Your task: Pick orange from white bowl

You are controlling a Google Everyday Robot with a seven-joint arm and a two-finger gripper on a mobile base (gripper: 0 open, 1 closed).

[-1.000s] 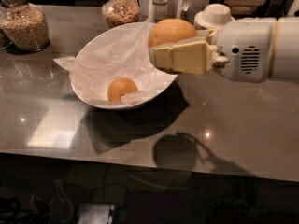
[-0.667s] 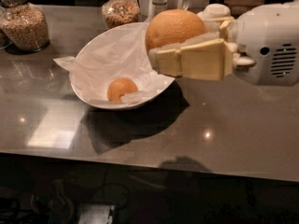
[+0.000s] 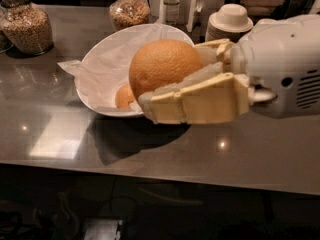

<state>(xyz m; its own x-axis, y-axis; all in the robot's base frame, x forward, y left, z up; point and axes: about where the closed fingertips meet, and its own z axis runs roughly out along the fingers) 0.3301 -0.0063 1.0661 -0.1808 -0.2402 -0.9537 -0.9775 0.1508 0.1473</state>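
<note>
My gripper (image 3: 172,81) is shut on the orange (image 3: 162,66), a large dimpled yellow-orange fruit. I hold it up in the air, close to the camera, in front of the white bowl (image 3: 100,49). The near cream finger (image 3: 200,101) lies along the orange's lower right side; the far finger is mostly hidden behind the fruit. The bowl is lined with crinkled white paper and sits on the grey counter. A smaller, deeper-orange fruit (image 3: 123,97) still lies in the bowl, partly hidden by the held orange.
Two glass jars of grain (image 3: 30,26) (image 3: 129,9) stand at the back left and middle. A small bottle (image 3: 171,4) and stacked plates with a cream bowl (image 3: 230,19) stand at the back right. The counter's front edge (image 3: 150,176) runs near the bottom.
The gripper has lifted the orange up and toward the camera, so it looks much larger now. The smaller fruit stays in the bowl.
</note>
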